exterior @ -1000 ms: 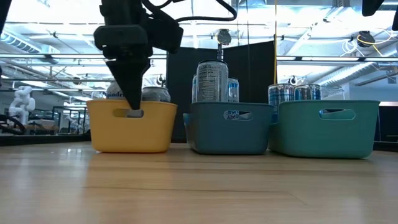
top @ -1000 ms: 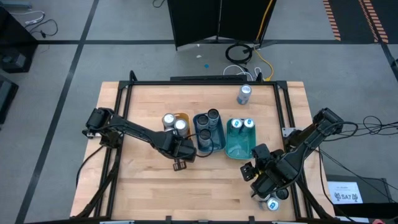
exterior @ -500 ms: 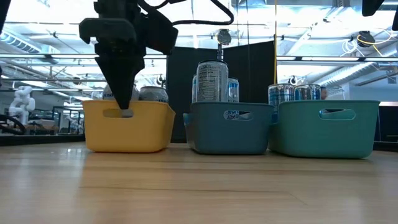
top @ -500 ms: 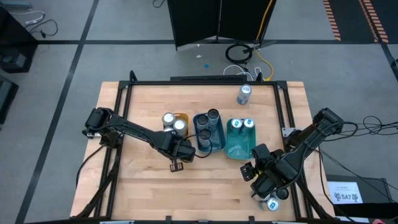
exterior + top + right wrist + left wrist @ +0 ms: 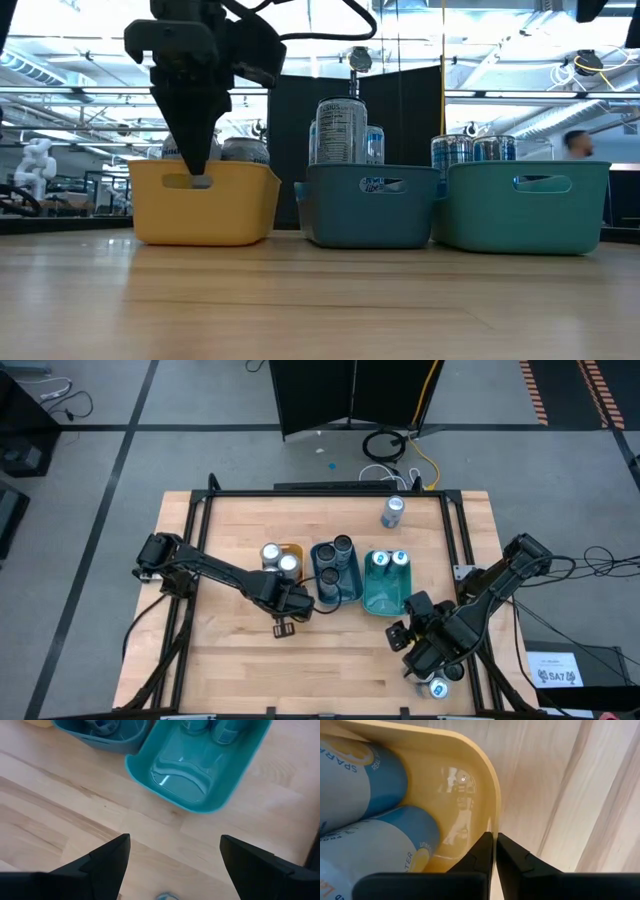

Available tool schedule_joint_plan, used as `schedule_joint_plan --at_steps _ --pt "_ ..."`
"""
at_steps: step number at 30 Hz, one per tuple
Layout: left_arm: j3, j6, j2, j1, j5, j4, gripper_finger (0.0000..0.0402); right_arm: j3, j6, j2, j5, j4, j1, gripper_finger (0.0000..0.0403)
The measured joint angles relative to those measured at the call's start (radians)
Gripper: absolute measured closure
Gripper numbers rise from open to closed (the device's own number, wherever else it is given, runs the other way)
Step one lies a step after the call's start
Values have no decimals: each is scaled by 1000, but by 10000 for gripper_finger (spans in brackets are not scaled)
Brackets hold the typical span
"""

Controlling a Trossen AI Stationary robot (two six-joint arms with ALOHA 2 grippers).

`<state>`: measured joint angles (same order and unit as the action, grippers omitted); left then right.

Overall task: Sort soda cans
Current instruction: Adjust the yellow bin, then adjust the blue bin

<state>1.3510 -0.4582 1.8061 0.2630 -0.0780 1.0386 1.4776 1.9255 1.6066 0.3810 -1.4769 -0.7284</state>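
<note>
Three trays stand in a row at mid-table. The yellow tray (image 5: 291,547) holds three soda cans (image 5: 279,558) with white and blue labels (image 5: 365,785). The blue tray (image 5: 352,592) holds dark-topped cans (image 5: 342,545), and the teal tray (image 5: 385,600) holds two blue-marked cans (image 5: 390,559). One can (image 5: 392,512) stands alone at the far edge, three together at the near right corner. My left gripper (image 5: 495,851) points down, shut on the yellow tray's near wall. My right gripper (image 5: 172,865) hangs open above the table, near the teal tray. My left gripper pinches the yellow tray's near wall at its rim (image 5: 492,827), one finger (image 5: 481,851) inside the tray and one outside. The fingers come from above, pointing down, by the handle slot (image 5: 200,182). The tray stands on the table, upright.
A black frame (image 5: 320,492) runs round the wooden tabletop. Bare wood lies along the near half of the table (image 5: 330,670) and to the left of the yellow tray. A person shows far off in the room behind (image 5: 575,145).
My left gripper has drawn the yellow tray a little toward the table's left edge, away from the blue tray. The tray has slid along the table with its three cans inside.
</note>
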Motion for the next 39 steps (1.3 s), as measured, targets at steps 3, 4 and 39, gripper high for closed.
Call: schedule_joint_plan --at_steps 3,4,39 --pt "0 -6 0 -1 3 -2 363 0 0 0 19 13 0 103" --pt "0 -7 0 -1 5 -3 355 0 0 0 19 13 0 103" --pt "3 -146 -334 92 2 3 249 0 -1096 82 185 454 170 161"
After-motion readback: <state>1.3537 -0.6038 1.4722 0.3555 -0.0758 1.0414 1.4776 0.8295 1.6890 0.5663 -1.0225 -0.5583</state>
